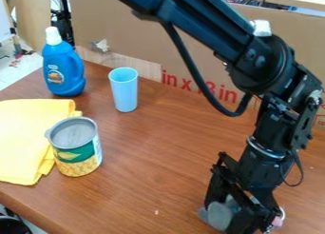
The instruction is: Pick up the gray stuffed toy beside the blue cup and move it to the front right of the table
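Well, at the left a yellow cloth point(30, 138) lies on the desk point(158, 161), and the blue bottle point(62, 69) stands behind it. The can point(79, 154) stands upright beside the cloth; the cup point(125, 91), also upright, is farther back. At the right, the grey thing point(220, 216) is low at the hand point(226, 219). I cannot tell how open the hand is, or if it grips this thing. Reaching it seems done; whether lifting or placing is left, I cannot judge.

Gripper point(223, 219): your lower right, at a grey object point(219, 214)
Can point(77, 154): beside your yellow cloth point(28, 138)
Cup point(124, 91): upright, right of your blue bottle point(62, 69)
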`<state>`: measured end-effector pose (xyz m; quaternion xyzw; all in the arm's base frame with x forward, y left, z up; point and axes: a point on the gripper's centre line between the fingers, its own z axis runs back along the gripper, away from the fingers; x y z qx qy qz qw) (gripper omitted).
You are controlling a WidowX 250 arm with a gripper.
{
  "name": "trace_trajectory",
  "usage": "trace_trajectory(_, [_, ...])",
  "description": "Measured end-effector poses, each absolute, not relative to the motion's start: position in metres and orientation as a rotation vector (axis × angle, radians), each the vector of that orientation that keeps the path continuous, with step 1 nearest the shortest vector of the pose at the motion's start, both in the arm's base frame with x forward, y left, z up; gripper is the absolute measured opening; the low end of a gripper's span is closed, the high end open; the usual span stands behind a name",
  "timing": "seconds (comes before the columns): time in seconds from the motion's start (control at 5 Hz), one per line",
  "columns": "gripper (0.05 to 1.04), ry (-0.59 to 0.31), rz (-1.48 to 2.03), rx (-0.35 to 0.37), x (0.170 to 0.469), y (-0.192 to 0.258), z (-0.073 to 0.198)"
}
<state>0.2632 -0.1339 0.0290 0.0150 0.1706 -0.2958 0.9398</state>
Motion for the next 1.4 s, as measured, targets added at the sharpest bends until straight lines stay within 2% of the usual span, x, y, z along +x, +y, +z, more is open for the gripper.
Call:
trace_trajectory(0.2, [1.01, 0.329, -0.621, -0.035, 0.255, -0.139, 0.041])
trace_trajectory(0.4, [1.005, 0.274, -0.615, -0.103, 0.252, -0.138, 0.069])
trace_trajectory(0.6, [1.002, 0.243, -0.463, -0.085, 0.256, -0.113, 0.097])
trace_trajectory(0.8, [1.001, 0.185, -0.346, -0.017, 0.269, -0.087, 0.118])
trace_trajectory(1.0, [1.001, 0.129, -0.258, 0.029, 0.284, -0.059, 0.131])
trace_trajectory(1.2, [1.001, 0.074, -0.267, 0.067, 0.298, -0.052, 0.145])
trace_trajectory(1.4, [1.001, 0.103, -0.239, 0.041, 0.306, -0.053, 0.138])
